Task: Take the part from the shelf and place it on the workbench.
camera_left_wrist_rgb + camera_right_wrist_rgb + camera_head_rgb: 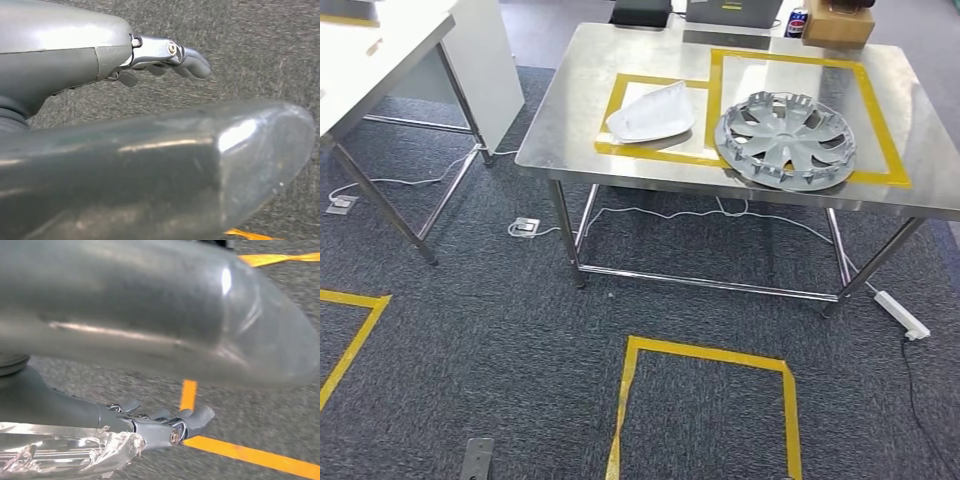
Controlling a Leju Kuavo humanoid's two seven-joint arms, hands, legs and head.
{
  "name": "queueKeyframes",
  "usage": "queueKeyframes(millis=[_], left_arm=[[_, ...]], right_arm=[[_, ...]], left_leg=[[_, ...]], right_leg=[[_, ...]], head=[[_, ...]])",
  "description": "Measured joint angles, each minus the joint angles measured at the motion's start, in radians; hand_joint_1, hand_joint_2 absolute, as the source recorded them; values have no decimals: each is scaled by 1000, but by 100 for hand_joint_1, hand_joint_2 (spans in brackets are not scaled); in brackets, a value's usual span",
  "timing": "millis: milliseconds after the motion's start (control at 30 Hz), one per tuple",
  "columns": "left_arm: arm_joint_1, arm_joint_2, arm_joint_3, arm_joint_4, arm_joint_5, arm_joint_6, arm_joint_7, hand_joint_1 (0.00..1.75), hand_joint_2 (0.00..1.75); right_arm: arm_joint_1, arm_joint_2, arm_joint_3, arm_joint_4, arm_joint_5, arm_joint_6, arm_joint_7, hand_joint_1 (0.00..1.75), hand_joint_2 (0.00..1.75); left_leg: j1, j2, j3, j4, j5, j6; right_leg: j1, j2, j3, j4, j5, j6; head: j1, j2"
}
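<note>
No readable text, labels, numbers or signs. Blue-and-red can (796, 21) at far edge of steel workbench (569, 110) carries markings too small and blurred to read.

Probably a workshop or test lab: steel workbench (569, 110) marked with yellow tape (712, 355), grey carpet (509, 330), trailing cables (682, 213), power strip (901, 313).

Left hand (113, 55) hanging, fingers (188, 60) extended and apart, right hand (113, 425) hanging, fingers (196, 417) extended, holding nothing
</note>
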Motion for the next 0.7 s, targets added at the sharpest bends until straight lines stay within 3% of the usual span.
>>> queueKeyframes(millis=[33, 67, 100, 133, 200, 267, 333, 400, 433, 467, 533, 567, 600, 633, 700], left_arm=[[0, 0, 0, 0, 0, 0, 0, 0, 0], [0, 0, 0, 0, -1, 0, 0, 0, 0], [0, 1, 0, 0, -1, 0, 0, 0, 0], [0, 1, 0, 0, -3, 0, 0, 0, 0], [0, 1, 0, 0, -9, -1, 1, 0, 0], [-2, 1, 0, 0, -14, -1, 2, 0, 0], [-3, 1, 0, 0, -16, -1, 2, 0, 0], [1, 1, 0, 0, -16, -1, 3, 0, 0], [3, 1, 0, 0, -15, -2, 4, 0, 0], [5, 1, 0, 0, -15, -3, 4, 0, 0], [4, 1, 0, 0, -16, -6, 6, 0, 0], [3, 1, 0, 0, -17, -6, 7, 0, 0], [3, 1, 0, 0, -19, -6, 8, 0, 0], [3, 1, 0, 0, -22, -6, 11, 0, 0], [1, 1, 0, 0, -28, -6, 15, 0, 0]], right_arm=[[0, 0, 0, 0, 0, 0, 0, 0, 0], [-1, 0, 0, 0, 0, 1, 1, 0, 0], [-2, 0, 0, 0, 0, 1, 1, 0, 0], [-2, 0, -1, 0, 0, 1, 4, 0, 0], [-4, 0, -2, 0, 1, 0, 10, 0, 0], [-5, 0, -4, 0, 1, -1, 16, 0, 0], [-6, 0, -5, 0, 1, -2, 20, 0, 0], [-7, 0, -7, 0, 2, -3, 22, 0, 0], [-8, 0, -7, 0, 2, -3, 23, 0, 0], [-9, 0, -8, 0, 2, -3, 23, 0, 0], [-9, 0, -8, 0, 3, -4, 25, 0, 0], [-9, 0, -9, 0, 3, -4, 26, 0, 0], [-9, 0, -9, 0, 4, -4, 27, 0, 0], [-9, 0, -9, 0, 4, -5, 29, 0, 0], [-10, 0, -9, 0, 6, -5, 32, 0, 0]], left_leg=[[0, 0, -14, 1, 12, 2], [-1, 0, -29, 1, 23, 1], [-1, -1, -44, 2, 35, 0], [0, -1, -59, 4, 46, -3], [2, -6, -88, 11, 67, -10], [1, -14, -108, 17, 88, -21], [0, -20, -116, 16, 109, -32], [3, -25, -125, 17, 115, -44], [4, -25, -135, 33, 89, -50], [5, -23, -148, 67, 44, -55], [6, -18, -177, 189, -71, -62], [6, -17, -187, 254, -102, -65], [6, -17, -187, 301, -107, -66], [6, -16, -173, 320, -87, -67], [6, -1, -97, 258, -31, -67]], right_leg=[[0, 0, -15, 69, -44, 3], [-1, 0, -23, 126, -66, 5], [-1, 0, -18, 159, -65, 7], [-1, 1, 5, 154, -41, 7], [-4, 8, 96, 48, 11, 7], [-5, 27, 194, -97, 7, 3], [-2, 36, 223, -156, -10, -7], [-2, 28, 202, -151, 5, -25], [-2, 23, 189, -150, 16, -36], [-3, 17, 176, -150, 30, -46], [-2, 6, 148, -149, 57, -55], [-1, -1, 133, -148, 69, -56], [0, -9, 116, -146, 82, -55], [1, -17, 98, -143, 93, -54], [2, -34, 67, -136, 114, -49]], head=[[2, 0], [2, 0], [2, 0], [2, 0], [2, 0], [0, 0], [0, 0], [0, 0], [-3, 0], [-7, 0], [-14, 0], [-14, 0], [-14, 0], [-14, 0], [-15, 0]])
